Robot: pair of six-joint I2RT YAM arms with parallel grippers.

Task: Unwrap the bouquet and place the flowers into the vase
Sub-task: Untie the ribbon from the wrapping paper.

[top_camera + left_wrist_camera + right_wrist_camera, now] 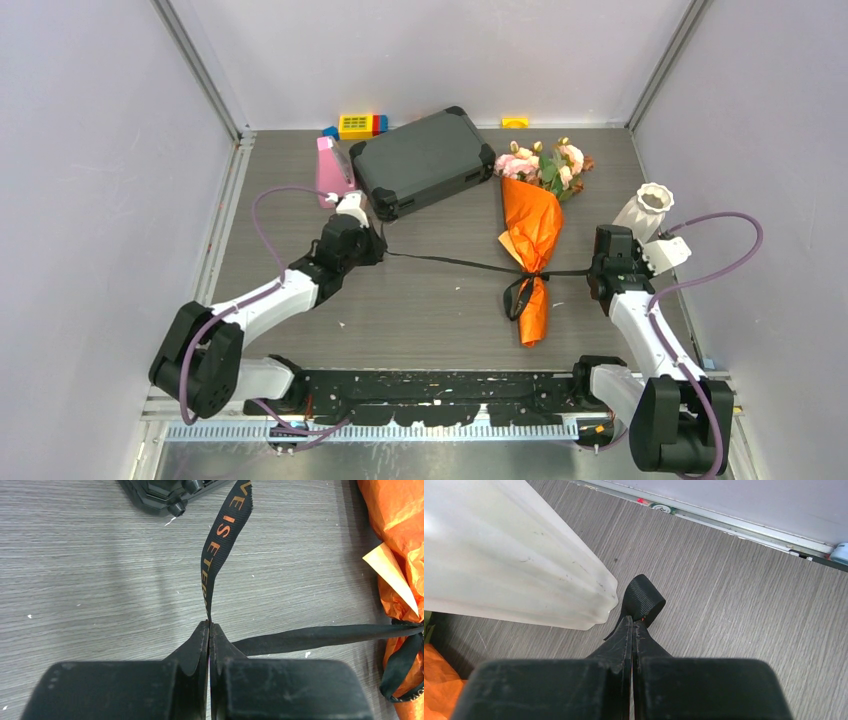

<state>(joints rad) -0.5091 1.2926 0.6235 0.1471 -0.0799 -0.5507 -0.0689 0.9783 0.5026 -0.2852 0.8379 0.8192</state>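
Left pincer (209, 626) on ribbon (220, 545), grey table (100, 580)

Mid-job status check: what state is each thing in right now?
Bouquet: lying flat, still wrapped and tied.
Ribbon: taut between both grippers, still round the paper.
Vase: empty.
Case: closed.
Left gripper: jaws shut on ribbon.
Right gripper: jaws shut on ribbon.

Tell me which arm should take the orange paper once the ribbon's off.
Right, probably: the right fingers pinch the ribbon close beside the bouquet and the vase, while the left fingers hold its other end far across the table.
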